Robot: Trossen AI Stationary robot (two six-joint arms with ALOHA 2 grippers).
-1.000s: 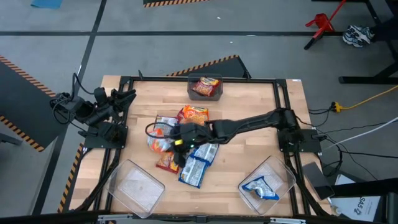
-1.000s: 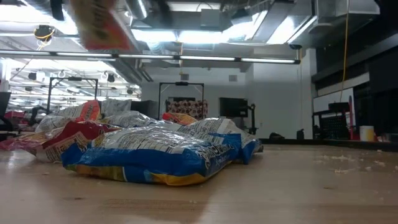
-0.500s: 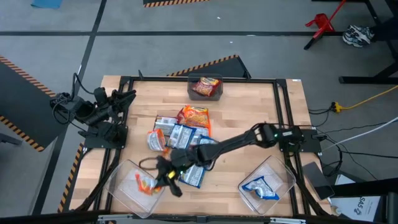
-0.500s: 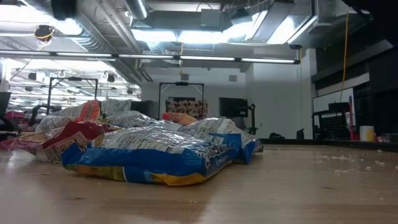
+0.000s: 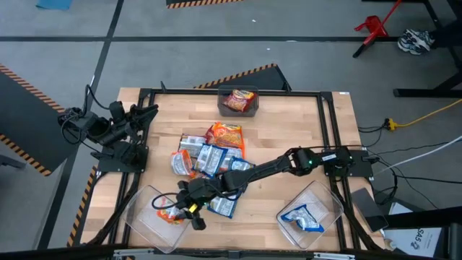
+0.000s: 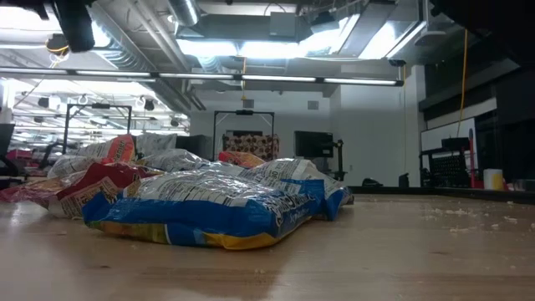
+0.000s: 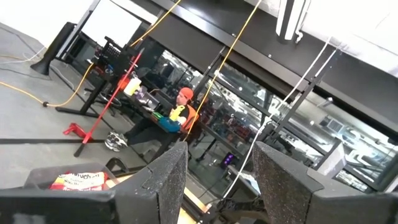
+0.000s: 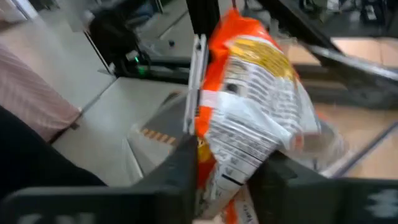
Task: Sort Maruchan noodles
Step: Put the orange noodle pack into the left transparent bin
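The Maruchan noodle packets lie heaped mid-table [image 5: 209,159]; in the low view the heap [image 6: 201,201] shows blue-and-white and red-orange wrappers. My right gripper [image 5: 182,209] reaches across the table to the clear near-left bin [image 5: 148,224] and is letting go of an orange-and-silver packet [image 5: 166,214] that hangs over or in that bin. My left gripper [image 7: 214,180] is open, parked at the table's left edge [image 5: 119,133], touching nothing. My right gripper is opening its two fingers around one end of the orange-and-silver packet. The rest of the packet [image 8: 255,106] sticks out beyond the fingertips, over the near-left bin. Whether its free end lies on the bin's floor, I cannot tell.
A clear bin at the far edge [image 5: 238,110] holds a red-orange packet [image 5: 238,100]. The near-right bin [image 5: 317,198] holds a blue-and-white packet [image 5: 302,218]. Black frame rails run along the table's edges [image 5: 328,123]. Bare wood lies between the heap and the near-right bin.
My right gripper has carried the orange-and-silver packet away from the heap, toward the table's near-left corner, and is now opening over the near-left bin to let the packet go. In the low view the packet has passed out of sight. The heap has stayed put.
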